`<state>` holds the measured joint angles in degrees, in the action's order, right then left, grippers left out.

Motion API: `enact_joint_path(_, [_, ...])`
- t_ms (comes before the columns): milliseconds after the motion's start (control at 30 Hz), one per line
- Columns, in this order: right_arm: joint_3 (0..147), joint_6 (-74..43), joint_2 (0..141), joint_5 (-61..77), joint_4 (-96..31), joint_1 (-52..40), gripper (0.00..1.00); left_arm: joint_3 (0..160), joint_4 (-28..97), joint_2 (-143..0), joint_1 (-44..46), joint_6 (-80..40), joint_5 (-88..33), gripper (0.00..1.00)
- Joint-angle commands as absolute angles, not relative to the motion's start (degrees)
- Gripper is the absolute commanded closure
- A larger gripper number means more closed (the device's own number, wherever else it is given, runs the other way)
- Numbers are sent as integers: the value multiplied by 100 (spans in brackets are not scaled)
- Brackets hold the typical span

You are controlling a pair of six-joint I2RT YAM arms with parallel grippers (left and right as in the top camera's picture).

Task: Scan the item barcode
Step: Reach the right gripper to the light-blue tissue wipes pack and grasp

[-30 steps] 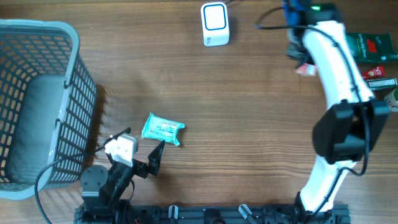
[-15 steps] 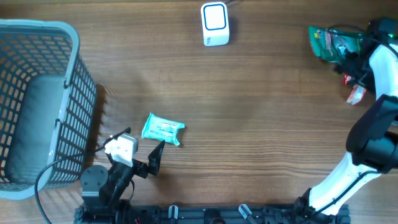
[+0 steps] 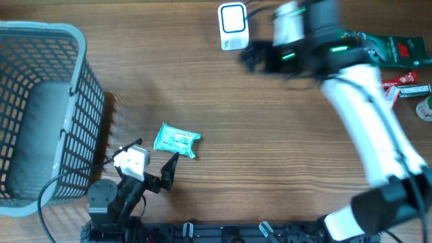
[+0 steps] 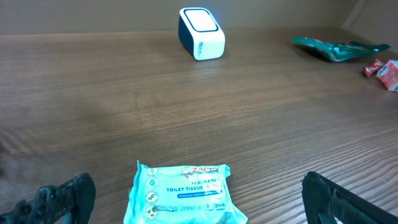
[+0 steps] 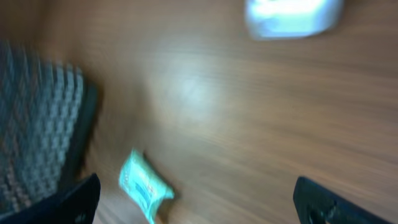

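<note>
While the left pincer (image 4: 198, 196) and right pincer (image 5: 198, 198) gape empty, the tissue pack (image 4: 181, 194) lies flat — untouched.

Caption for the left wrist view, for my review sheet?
Teal tissue pack lying on the table ahead of the open left fingers, white scanner beyond.

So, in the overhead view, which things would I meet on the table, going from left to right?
grey basket → teal wipes pack → white scanner → green packet
</note>
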<state>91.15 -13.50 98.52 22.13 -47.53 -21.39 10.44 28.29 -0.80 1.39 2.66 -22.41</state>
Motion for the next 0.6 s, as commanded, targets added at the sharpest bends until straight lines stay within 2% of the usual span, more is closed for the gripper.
enact_joint_path(0, [8667,-438,10650,2340,-4091,-2982,0,1007,2818,-43,121,211,-2311,0])
enact_joint_path(233, [8665,-434,11730,3522,-3682,-3581,1,1007,2818,-43,121,211,-2311,0])
enact_joint_path(433, [8665,-93,12147,3568,-3870,-3850,2,1007,2818,-43,121,211,-2311,0])
enact_joint_path(567, [8665,-150,12381,3566,-3999,-4060,16,1007,2818,-43,121,211,-2311,0])
